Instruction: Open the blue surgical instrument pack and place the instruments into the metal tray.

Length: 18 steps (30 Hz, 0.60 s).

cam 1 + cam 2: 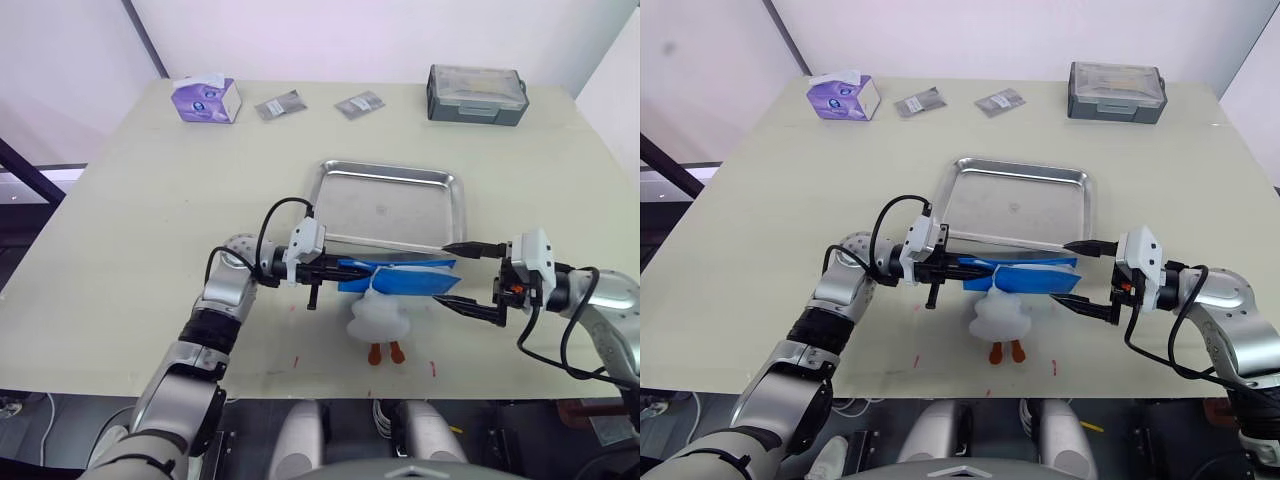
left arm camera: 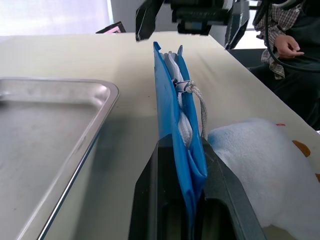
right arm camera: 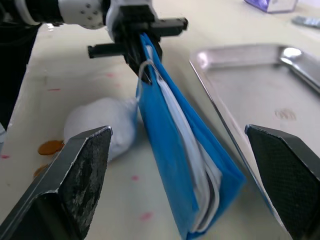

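Just at 6 o'clock of the metal tray (image 1: 388, 205), blue surgical instrument pack (image 1: 397, 277) clamped edge-up in left pincer (image 1: 337, 268); right pincer (image 1: 464, 277) spread wide around its far end. Closer, from right wrist: white lining between blue covers.

The setting looks like a robotics lab or test room staged for a medical handling exercise. A large pale work table (image 1: 120, 240) stands against plain white walls, with small red marks on its surface near the front edge. Laid out on it are a stainless-steel tray (image 1: 388, 176), a grey lidded box (image 1: 477, 95), a purple tissue box (image 1: 206, 99) and two small sealed packets (image 1: 278, 106). Cables trail on the floor beside the table, and the left wrist view shows a person (image 2: 290, 55) seated close by.
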Motion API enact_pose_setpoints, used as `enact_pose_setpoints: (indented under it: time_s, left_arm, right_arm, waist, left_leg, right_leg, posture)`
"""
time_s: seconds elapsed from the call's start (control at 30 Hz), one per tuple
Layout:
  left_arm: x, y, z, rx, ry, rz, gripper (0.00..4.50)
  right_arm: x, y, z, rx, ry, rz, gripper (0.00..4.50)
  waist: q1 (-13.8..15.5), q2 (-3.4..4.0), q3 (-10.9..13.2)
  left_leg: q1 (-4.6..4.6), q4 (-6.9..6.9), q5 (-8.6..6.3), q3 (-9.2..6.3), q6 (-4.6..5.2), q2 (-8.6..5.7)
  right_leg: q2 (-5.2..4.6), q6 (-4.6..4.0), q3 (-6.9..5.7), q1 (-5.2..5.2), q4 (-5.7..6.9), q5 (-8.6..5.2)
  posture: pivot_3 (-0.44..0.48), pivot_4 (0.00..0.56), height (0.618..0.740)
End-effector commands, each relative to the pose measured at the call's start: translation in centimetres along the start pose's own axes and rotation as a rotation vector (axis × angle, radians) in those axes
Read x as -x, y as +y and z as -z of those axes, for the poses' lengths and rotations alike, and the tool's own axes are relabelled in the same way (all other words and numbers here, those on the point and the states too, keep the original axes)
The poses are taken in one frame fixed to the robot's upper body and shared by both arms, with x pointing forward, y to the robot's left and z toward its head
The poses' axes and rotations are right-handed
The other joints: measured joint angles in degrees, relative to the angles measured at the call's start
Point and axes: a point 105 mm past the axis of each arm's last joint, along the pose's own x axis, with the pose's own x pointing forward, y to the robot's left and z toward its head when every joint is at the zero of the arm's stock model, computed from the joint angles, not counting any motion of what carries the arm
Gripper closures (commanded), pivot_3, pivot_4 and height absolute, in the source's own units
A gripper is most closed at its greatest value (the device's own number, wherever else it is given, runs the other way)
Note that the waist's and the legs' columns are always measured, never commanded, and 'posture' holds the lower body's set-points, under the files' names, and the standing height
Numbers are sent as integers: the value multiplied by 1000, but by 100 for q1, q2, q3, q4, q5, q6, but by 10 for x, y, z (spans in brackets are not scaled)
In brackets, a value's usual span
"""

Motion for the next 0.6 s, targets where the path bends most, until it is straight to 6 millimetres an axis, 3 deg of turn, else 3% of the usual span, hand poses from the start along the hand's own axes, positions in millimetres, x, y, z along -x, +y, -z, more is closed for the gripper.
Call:
enact_pose_setpoints:
  time_s: [0.03,0.3,0.4,0.6]
  left_arm:
    - [1,0,-2,-27,21,12,4500]
    - [3,-1,-2,-29,25,8,4500]
    - [4,-1,-2,-27,29,5,4500]
    - [5,-1,-2,-26,33,-1,4500]
  right_arm:
    - [1,-2,6,0,5,-6,13]
    - [-16,-3,22,-34,-1,-34,13]
    - [-21,-4,23,-38,-13,-37,845]
    - [-27,-5,23,-42,-29,-46,3880]
  waist:
    - [-1,0,0]
    - [-10,-1,0]
    - [-9,0,0]
    - [-16,0,0]
  left_leg:
    - [0,0,0,1,0,0]
    - [1,0,0,0,0,1]
    - [1,0,0,2,0,1]
    - [1,0,1,1,-1,2]
  right_leg:
    - [0,0,0,0,-1,0]
    - [1,0,0,0,0,0]
    - [1,0,2,0,0,0]
    - [1,0,1,0,1,0]
  posture:
    - [0,150,738]
    - [0,150,738]
    - [0,150,738]
    - [0,150,738]
